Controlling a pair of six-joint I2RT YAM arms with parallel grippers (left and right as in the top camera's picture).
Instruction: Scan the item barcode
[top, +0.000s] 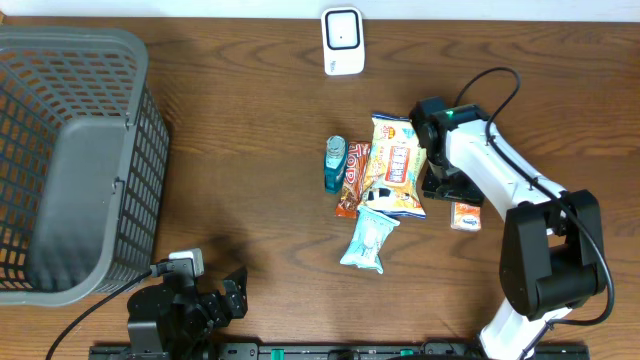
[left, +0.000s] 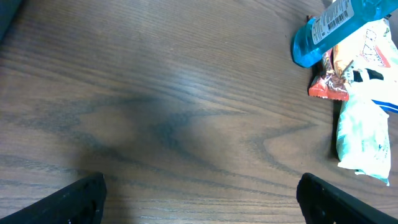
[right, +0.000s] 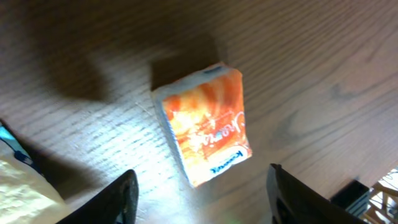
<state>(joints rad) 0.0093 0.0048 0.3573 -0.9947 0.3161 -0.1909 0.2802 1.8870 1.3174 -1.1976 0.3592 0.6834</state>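
Over on the right, the right gripper (right: 202, 196) hangs spread and empty above the orange packet (right: 204, 124), whose length runs crosswise to its finger gap; the left gripper (top: 236, 288) sits well apart.

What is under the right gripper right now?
The orange packet lies flat on the wooden table below the open right gripper. Its underside is hidden; no barcode shows on top.

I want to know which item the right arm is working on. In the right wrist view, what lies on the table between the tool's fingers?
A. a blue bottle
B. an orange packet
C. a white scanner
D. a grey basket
B: the orange packet lies flat on the wood between the spread fingers of the right tool, with a gap on each side.
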